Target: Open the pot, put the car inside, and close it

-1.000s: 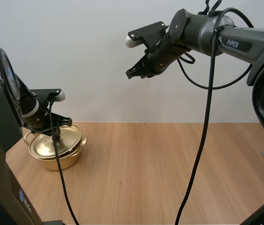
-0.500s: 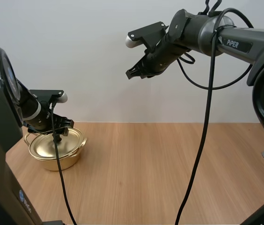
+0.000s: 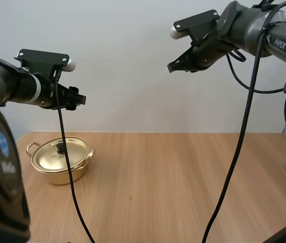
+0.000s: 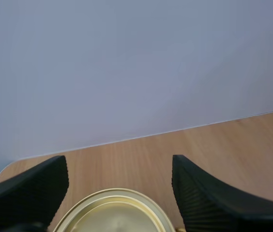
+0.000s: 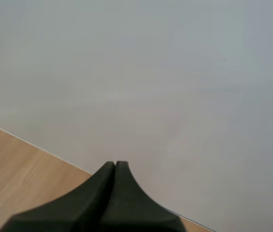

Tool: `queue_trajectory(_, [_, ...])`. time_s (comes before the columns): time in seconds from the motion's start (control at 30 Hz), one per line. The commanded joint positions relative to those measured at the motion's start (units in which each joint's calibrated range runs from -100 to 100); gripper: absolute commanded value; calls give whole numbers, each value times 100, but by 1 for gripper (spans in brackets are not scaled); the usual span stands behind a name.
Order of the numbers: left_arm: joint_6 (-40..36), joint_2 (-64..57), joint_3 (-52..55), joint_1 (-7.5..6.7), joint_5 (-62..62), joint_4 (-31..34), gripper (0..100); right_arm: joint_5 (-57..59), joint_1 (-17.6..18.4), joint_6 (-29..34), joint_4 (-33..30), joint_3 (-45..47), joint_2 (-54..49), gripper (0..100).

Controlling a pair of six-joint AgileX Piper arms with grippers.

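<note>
1. High view: the left gripper (image 3: 78,99) hangs in the air well above the pot (image 3: 51,174), its arm reaching out about level. The pot sits at the far left of the worktop (image 3: 173,187), with its lid (image 3: 49,157) on. The right gripper (image 3: 176,65) is held high, tipped downward.
2. Left wrist view: the left gripper (image 4: 119,162) is spread wide and empty, with the golden lid (image 4: 114,212) below, between its fingers (image 4: 30,191).
3. Right wrist view: the right gripper (image 5: 114,165) is closed into one dark wedge, holding nothing, above the worktop (image 5: 15,183).
</note>
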Motion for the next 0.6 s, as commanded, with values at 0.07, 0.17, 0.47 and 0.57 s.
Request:
queue_trajectory(0.07, [2522,-2859,1478,1,2711,-3309,100,-420,-1059,-1470,1155,599,-708,0])
queue_trajectory(0.17, [2471,-3680,2029,1,2847,-3309,100,-631,-1211,-1985,1718,905,-863,0])
queue_trajectory(0.47, [1472,-5199,2290,182,4749,-3189,100,-155,-1299,-2557,2835,1211,-922,0])
queue_trajectory(0.57, [1525,-5127,2290,-54,3899,-3033,100,-396,-1299,-2680,2835,1211,-922,0])
